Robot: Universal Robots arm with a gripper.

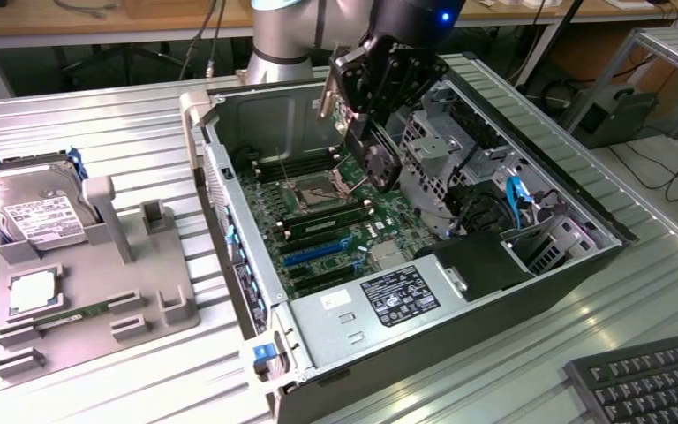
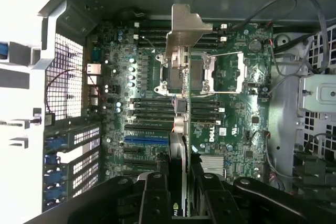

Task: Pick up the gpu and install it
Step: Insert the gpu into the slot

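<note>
While the gpu is clamped in the gripper above the motherboard, it should be squared to the blue slot.

Dark-and-silver gpu, black pincer — green motherboard, one blue slot, grey ribbed table

Hard drive leaning in grey holder, processor chip flat in it; keyboard near open case.
</note>
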